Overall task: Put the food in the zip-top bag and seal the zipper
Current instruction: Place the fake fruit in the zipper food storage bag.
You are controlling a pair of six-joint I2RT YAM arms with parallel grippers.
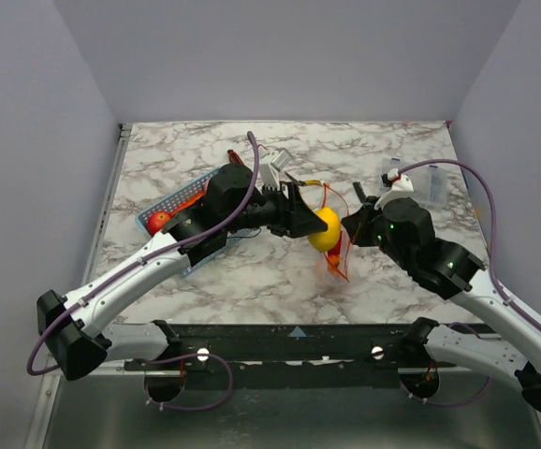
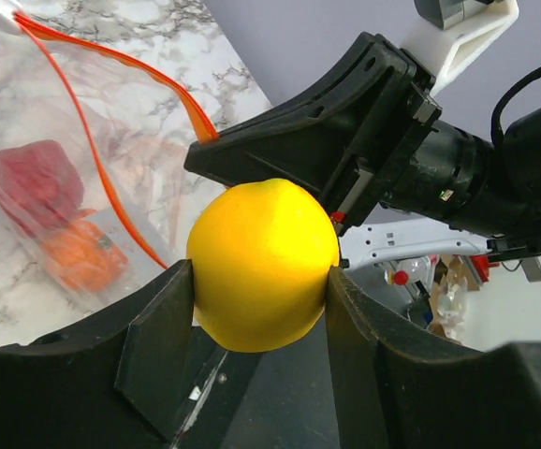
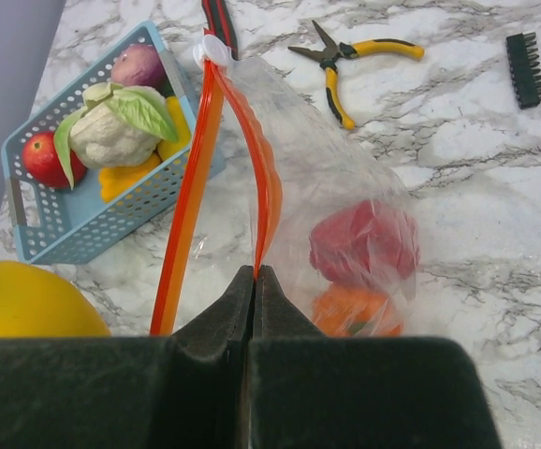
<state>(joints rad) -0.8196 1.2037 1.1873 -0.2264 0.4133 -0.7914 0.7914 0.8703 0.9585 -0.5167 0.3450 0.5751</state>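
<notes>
Maybe halfway: some food [image 3: 364, 245] is already inside the zip-top bag [image 3: 345, 168], a yellow fruit [image 2: 263, 262] is clamped in the left fingers [image 2: 172, 313], the unsealed zipper [image 3: 189, 187] is pinched by the right fingers [image 3: 255, 295], and the basket [image 3: 121, 210] isn't emptied.

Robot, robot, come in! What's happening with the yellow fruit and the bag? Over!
Left gripper shut on yellow fruit, at the zip-top bag mouth. Right gripper pinching the zipper. Red piece, orange piece inside. Nothing seen blocking.

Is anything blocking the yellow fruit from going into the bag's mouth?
Nothing visible does. The yellow fruit in the left gripper sits beside the zip-top bag's open mouth; the right gripper only pinches one zipper lip.
</notes>
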